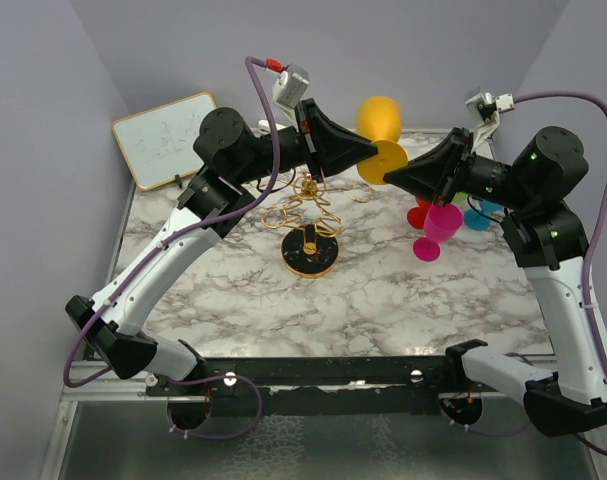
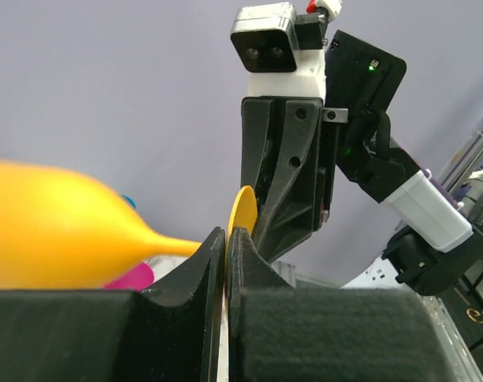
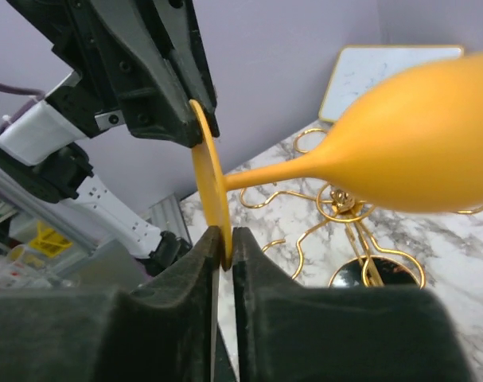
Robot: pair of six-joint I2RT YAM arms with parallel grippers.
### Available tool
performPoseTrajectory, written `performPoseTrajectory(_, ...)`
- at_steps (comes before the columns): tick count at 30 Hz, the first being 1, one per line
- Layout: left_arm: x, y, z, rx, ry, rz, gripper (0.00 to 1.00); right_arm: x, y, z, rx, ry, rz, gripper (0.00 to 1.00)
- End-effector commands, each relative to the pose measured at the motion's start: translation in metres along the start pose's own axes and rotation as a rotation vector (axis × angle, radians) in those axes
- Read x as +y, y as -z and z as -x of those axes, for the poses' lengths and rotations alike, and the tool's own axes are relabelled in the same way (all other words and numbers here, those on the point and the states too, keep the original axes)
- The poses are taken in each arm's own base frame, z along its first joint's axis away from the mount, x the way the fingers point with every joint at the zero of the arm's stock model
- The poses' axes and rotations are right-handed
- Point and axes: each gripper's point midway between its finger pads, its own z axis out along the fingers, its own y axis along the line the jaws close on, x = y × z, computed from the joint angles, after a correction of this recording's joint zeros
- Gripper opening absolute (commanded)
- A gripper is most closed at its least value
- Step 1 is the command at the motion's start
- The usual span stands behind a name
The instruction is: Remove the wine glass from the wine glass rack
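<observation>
While a white marble worktop (image 1: 383, 310) veined in grey fills the floor of a plain lavender-walled (image 1: 163, 40) booth, with a small whiteboard (image 1: 168, 138) leaning at its far left corner, a yellow wine glass (image 1: 380, 118) hangs in the air over the far half. It is clear of the gold wine glass rack (image 1: 311, 215), which stands near the middle on a round black base. Magenta (image 1: 443, 222), red (image 1: 417, 215) and blue (image 1: 477, 218) glasses cluster toward the right edge, partly hidden by the right arm; their contents cannot be made out. The yellow glass lies sideways, long axis about level, bowl toward the back wall, foot (image 3: 209, 191) toward the near edge. The left gripper (image 2: 227, 235) and right gripper (image 3: 223, 239) each pinch that foot on opposite edges.
</observation>
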Motion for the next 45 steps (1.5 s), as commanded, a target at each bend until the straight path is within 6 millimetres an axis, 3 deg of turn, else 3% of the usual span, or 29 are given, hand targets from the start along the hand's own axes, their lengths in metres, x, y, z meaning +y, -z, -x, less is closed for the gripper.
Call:
performPoseTrajectory(1, -0.017, 0.003, 0.011, -0.030, -0.033, -0.034, 0.04, -0.002, 0.001, 0.006, -0.016, 0.045, -0.017, 0.01)
performPoseTrajectory(5, 0.017, 0.012, 0.008, -0.042, -0.022, 0.173, 0.43, -0.015, 0.006, 0.001, -0.026, 0.110, -0.098, 0.01)
performPoseTrajectory(8, 0.048, 0.030, 0.008, -0.077, 0.018, 0.389, 0.59, -0.036, 0.013, -0.007, -0.033, 0.182, -0.202, 0.01)
performPoseTrajectory(11, 0.064, 0.046, 0.007, -0.120, 0.079, 0.522, 0.77, -0.061, 0.023, -0.016, -0.042, 0.304, -0.334, 0.01)
performPoseTrajectory(15, 0.063, 0.044, -0.004, -0.134, 0.192, 0.509, 0.78, -0.079, 0.032, -0.029, -0.065, 0.577, -0.429, 0.01)
performPoseTrajectory(18, 0.061, 0.032, -0.019, -0.097, 0.306, 0.458, 0.77, -0.077, 0.034, -0.035, -0.098, 0.863, -0.424, 0.01)
performPoseTrajectory(22, 0.059, 0.015, -0.043, -0.010, 0.462, 0.396, 0.71, -0.082, 0.032, -0.026, -0.112, 1.099, -0.472, 0.01)
performPoseTrajectory(27, 0.053, 0.003, -0.063, 0.068, 0.617, 0.332, 0.66, -0.096, 0.026, -0.005, -0.116, 1.208, -0.585, 0.01)
performPoseTrajectory(31, 0.048, 0.003, -0.062, 0.071, 0.651, 0.317, 0.65, -0.100, 0.027, 0.006, -0.138, 1.258, -0.646, 0.01)
performPoseTrajectory(39, 0.052, 0.000, -0.057, 0.022, 0.708, 0.322, 0.66, -0.088, 0.033, 0.009, -0.176, 1.338, -0.643, 0.01)
performPoseTrajectory(45, 0.055, -0.002, -0.038, -0.082, 0.753, 0.313, 0.69, -0.088, 0.030, -0.002, -0.135, 1.364, -0.609, 0.01)
